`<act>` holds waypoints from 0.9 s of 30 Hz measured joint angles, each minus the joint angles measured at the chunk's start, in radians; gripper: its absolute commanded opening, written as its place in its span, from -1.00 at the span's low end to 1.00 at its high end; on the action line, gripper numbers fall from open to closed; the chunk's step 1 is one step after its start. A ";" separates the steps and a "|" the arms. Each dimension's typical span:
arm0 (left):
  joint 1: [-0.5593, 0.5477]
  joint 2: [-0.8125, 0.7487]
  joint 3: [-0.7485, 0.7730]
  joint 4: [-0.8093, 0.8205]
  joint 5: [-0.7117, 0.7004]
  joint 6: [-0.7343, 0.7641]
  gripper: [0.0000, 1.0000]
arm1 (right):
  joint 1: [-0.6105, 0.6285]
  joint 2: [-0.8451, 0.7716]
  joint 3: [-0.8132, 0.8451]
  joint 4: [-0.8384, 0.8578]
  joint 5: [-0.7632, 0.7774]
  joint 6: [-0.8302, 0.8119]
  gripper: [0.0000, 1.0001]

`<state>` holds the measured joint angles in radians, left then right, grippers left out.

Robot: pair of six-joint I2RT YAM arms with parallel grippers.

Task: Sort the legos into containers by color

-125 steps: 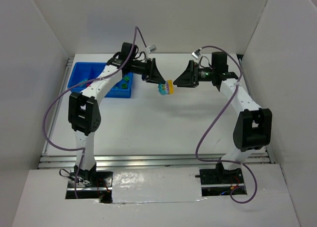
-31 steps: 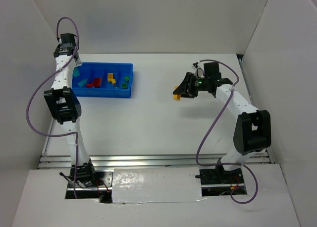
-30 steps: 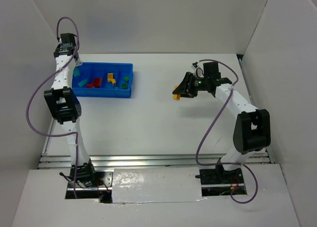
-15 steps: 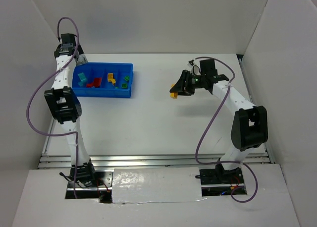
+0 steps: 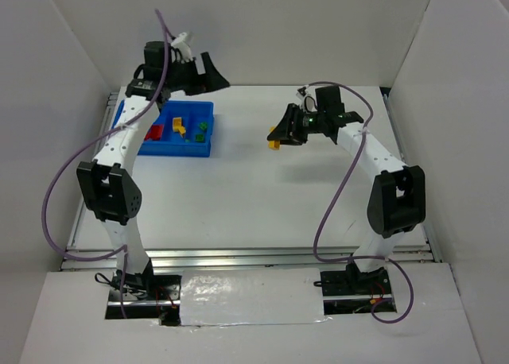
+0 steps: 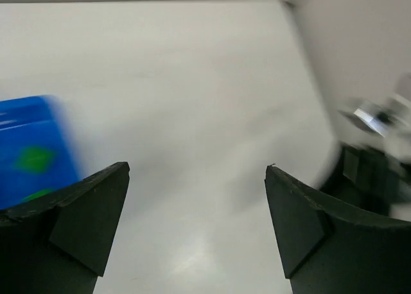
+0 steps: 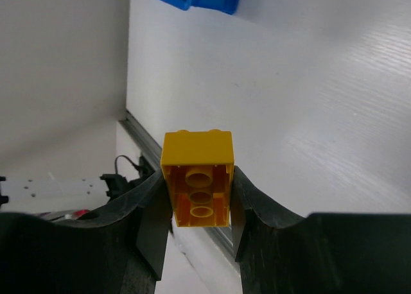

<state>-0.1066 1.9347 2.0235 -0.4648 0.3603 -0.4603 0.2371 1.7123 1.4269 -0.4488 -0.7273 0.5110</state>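
In the upper left of the top view the tray [image 5: 195, 149] sits on the worktop [image 5: 238, 205]. It already holds red bricks [image 5: 155, 132], yellow pieces [image 5: 179, 125] and green bricks [image 5: 203, 127], in that order across it. Its left end is hidden behind the left arm, so I cannot tell what lies there. Higher in the frame, past the tray's right end, hang the left fingers [image 6: 83, 210], spread wide with nothing between them. Their wrist view is blurred, with the tray at its left edge. Right of centre, well apart from the tray, the right fingers [image 7: 151, 223] are clamped on a yellow brick [image 7: 197, 185], apparently clear of the worktop. No loose brick shows anywhere on the worktop. So the sorting looks nearly done — what seems left is to carry this brick across to the tray's yellow compartment and let go.
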 measured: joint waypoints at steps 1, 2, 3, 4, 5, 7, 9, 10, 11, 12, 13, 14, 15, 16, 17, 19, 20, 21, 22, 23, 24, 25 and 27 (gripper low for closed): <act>-0.031 -0.021 -0.041 0.056 0.100 -0.020 0.99 | 0.001 0.000 -0.002 0.012 -0.015 0.014 -1.00; -0.059 -0.036 -0.086 0.114 0.210 -0.046 0.99 | 0.001 0.000 -0.008 0.034 -0.035 0.030 -0.99; -0.077 -0.045 -0.124 0.165 0.293 -0.069 0.99 | 0.003 -0.002 -0.013 0.054 -0.057 0.045 -0.97; -0.090 -0.047 -0.156 0.209 0.363 -0.095 0.99 | 0.005 -0.003 -0.016 0.079 -0.082 0.055 -0.99; -0.101 -0.047 -0.181 0.248 0.424 -0.124 0.99 | 0.006 -0.007 -0.020 0.103 -0.111 0.057 -0.99; -0.121 -0.039 -0.219 0.305 0.525 -0.183 0.99 | 0.016 -0.020 -0.023 0.137 -0.184 0.052 -0.99; -0.142 -0.036 -0.248 0.381 0.605 -0.238 0.99 | 0.034 -0.036 -0.023 0.169 -0.257 0.042 -1.00; -0.154 -0.036 -0.260 0.414 0.638 -0.259 0.99 | 0.043 -0.046 -0.026 0.193 -0.297 0.040 -1.00; -0.166 -0.036 -0.271 0.454 0.668 -0.284 0.99 | 0.050 -0.057 -0.031 0.223 -0.335 0.043 -1.00; -0.181 -0.039 -0.294 0.512 0.699 -0.314 0.98 | 0.058 -0.066 -0.042 0.264 -0.371 0.054 -1.00; -0.193 -0.046 -0.327 0.566 0.729 -0.348 0.98 | 0.064 -0.076 -0.060 0.317 -0.410 0.074 -1.00; -0.203 -0.054 -0.364 0.626 0.753 -0.389 0.98 | 0.067 -0.083 -0.080 0.380 -0.445 0.103 -1.00; -0.215 -0.062 -0.404 0.683 0.778 -0.430 0.96 | 0.069 -0.087 -0.089 0.417 -0.466 0.124 -1.00; -0.222 -0.067 -0.436 0.737 0.798 -0.472 0.95 | 0.069 -0.087 -0.096 0.459 -0.488 0.148 -1.00; -0.228 -0.068 -0.465 0.801 0.818 -0.523 0.91 | 0.068 -0.085 -0.098 0.491 -0.504 0.167 -1.00; -0.228 -0.068 -0.505 0.904 0.839 -0.606 0.84 | 0.068 -0.085 -0.098 0.537 -0.530 0.196 -1.00; -0.225 -0.068 -0.514 0.946 0.848 -0.645 0.82 | 0.068 -0.085 -0.098 0.554 -0.534 0.204 -1.00; -0.225 -0.069 -0.518 0.977 0.855 -0.665 0.79 | 0.068 -0.085 -0.098 0.572 -0.538 0.215 -1.00; -0.224 -0.071 -0.519 0.999 0.861 -0.677 0.76 | 0.068 -0.085 -0.098 0.586 -0.541 0.226 -1.00; -0.224 -0.074 -0.520 1.020 0.867 -0.691 0.68 | 0.068 -0.085 -0.098 0.599 -0.542 0.234 -1.00; -0.224 -0.079 -0.520 1.026 0.872 -0.696 0.62 | 0.068 -0.085 -0.098 0.614 -0.543 0.242 -0.99; -0.222 -0.086 -0.520 1.030 0.876 -0.698 0.44 | 0.068 -0.085 -0.098 0.625 -0.544 0.248 -0.99; -0.221 -0.097 -0.520 1.035 0.880 -0.698 0.18 | 0.068 -0.085 -0.098 0.636 -0.544 0.259 -0.98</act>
<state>-0.3279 1.8378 1.5032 0.5701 1.2400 -1.1584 0.3054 1.6272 1.3293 0.1875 -1.2716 0.7696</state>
